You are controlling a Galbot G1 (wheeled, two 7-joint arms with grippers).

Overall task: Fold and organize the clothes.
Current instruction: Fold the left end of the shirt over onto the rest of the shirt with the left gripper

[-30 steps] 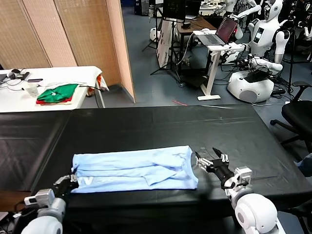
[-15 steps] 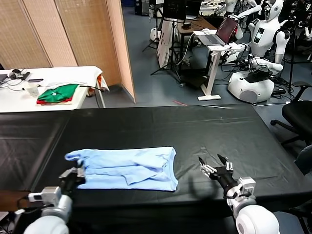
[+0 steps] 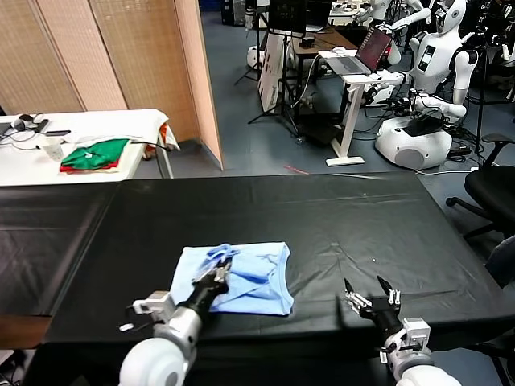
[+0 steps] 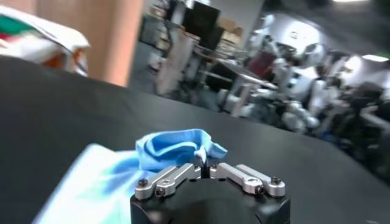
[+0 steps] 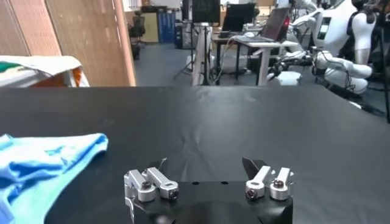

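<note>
Your left claw (image 3: 219,276) has swept inward since the earlier frame, dragging the sleeve end of the T-shirt (image 3: 245,281) over toward the collar end, so the long blue strip is now a short bundle near the middle of the black worktop (image 3: 322,217). That claw is clenched on a bunched fold of the blue cloth; in the left wrist view the pinched fabric (image 4: 177,148) rises in a crumpled peak right at the fingertips, with the paler spread of the shirt lying flat below it. The claw sits over the shirt's left part, and the rest of the garment extends to its right.

Your right claw (image 3: 372,297) has pulled back toward the near edge and stands released, fingers spread wide, holding nothing. The shirt lies well apart from it, off to its left; the right wrist view shows only the garment's nearest edge (image 5: 55,158).
</note>
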